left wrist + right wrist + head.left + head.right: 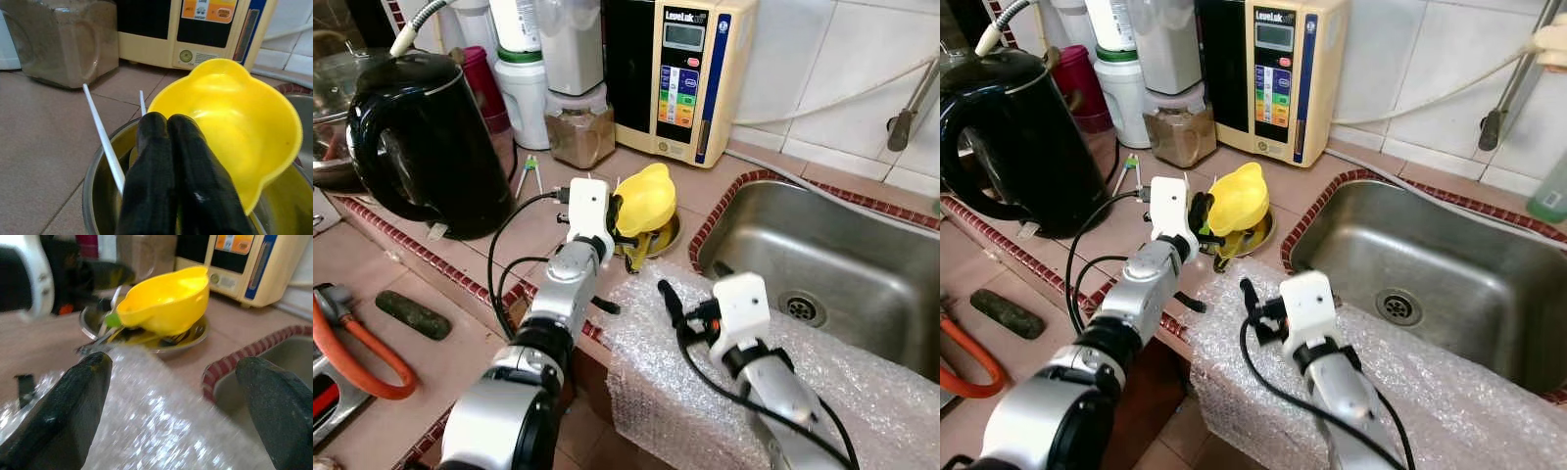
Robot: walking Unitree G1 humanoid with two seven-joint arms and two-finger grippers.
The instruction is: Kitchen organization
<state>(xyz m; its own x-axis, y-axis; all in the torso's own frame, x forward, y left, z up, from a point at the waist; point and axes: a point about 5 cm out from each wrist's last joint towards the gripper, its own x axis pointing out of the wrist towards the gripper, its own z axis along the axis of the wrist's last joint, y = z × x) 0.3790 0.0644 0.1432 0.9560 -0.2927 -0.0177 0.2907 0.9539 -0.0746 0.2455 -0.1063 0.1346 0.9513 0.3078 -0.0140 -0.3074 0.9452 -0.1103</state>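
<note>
**Left hand at the yellow bowl, right hand waiting over the bubble wrap**

I have the left hand (625,211) at the near rim of the yellow bowl (646,201), and through its wrist camera the 2 black fingers (156,161) look pressed together, tips just at the bowl's edge. I cannot tell whether they pinch the rim or only lean on it. My guess is that the step is to lift this bowl out of the steel dish (100,171) it sits in. To do that well, I would confirm a real grip on the rim first, then raise slowly and straight, because the bowl sits tilted and could snag the utensils under it or drag the dish along the desk (538,220).

The right hand (1246,305) hovers over the bubble wrap (685,392) at the desk's edge, fingers spread wide and holding nothing.

Containers:
- The yellow bowl looks empty inside.
- The steel dish holds the bowl, 2 thin white sticks (103,134) leaning at its edge, and what seem to be metal utensils.
- The sink (842,259) appears bare apart from its drain.
- A clear jar (579,132) behind holds brown powder.
- The black kettle (426,147) stands well apart to the left, lid shut.
</note>
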